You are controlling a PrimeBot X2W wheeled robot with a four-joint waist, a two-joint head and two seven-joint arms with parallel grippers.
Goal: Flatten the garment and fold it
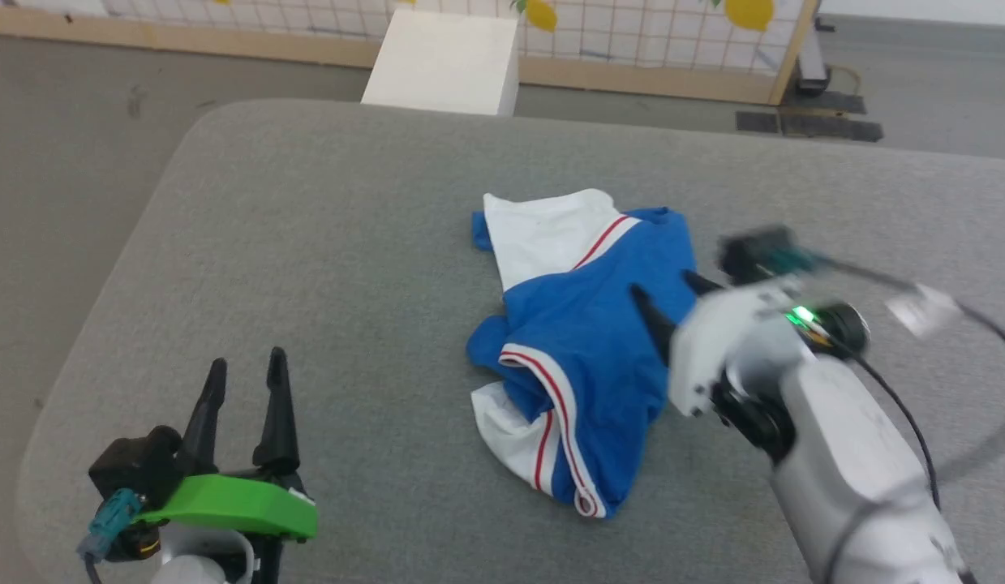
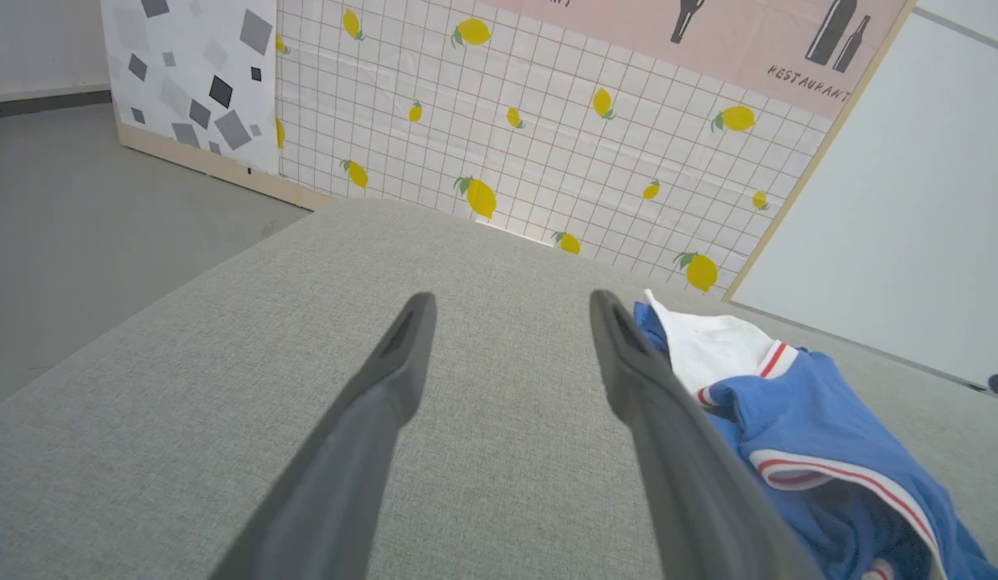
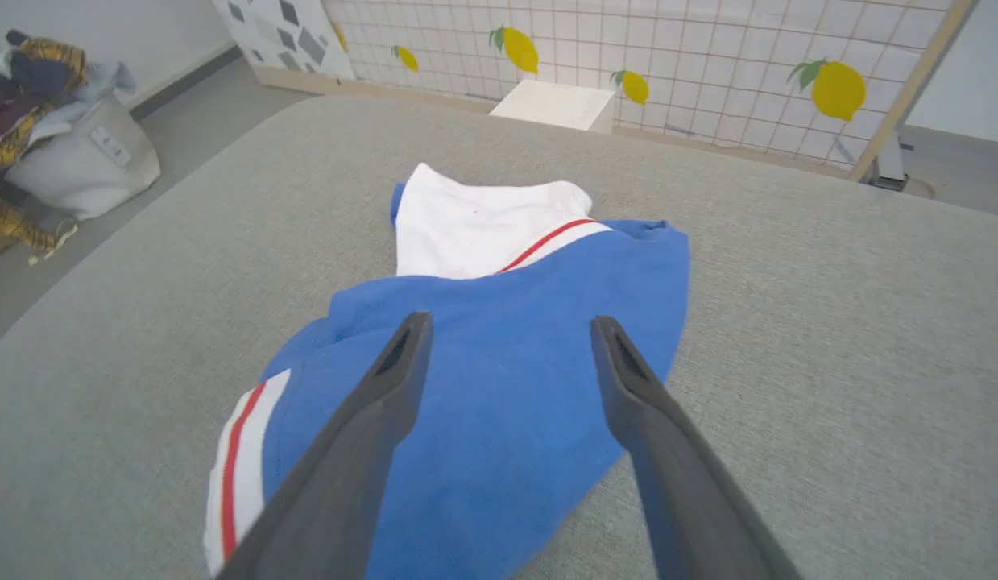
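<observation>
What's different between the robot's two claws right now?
The left gripper hangs over bare grey padding, apart from the garment; the right gripper is over the garment's blue cloth. The left gripper sits on a bright green mount; the right gripper on a white mount. Both are open and hold nothing.

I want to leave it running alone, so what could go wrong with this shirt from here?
The garment lies crumpled in overlapping layers, and the open right gripper points at its blue middle: closing there may pinch several layers and lift a lump rather than an edge. The left gripper, open, is off to the side over the gray padded surface, so a one-armed pull could drag it.
</observation>
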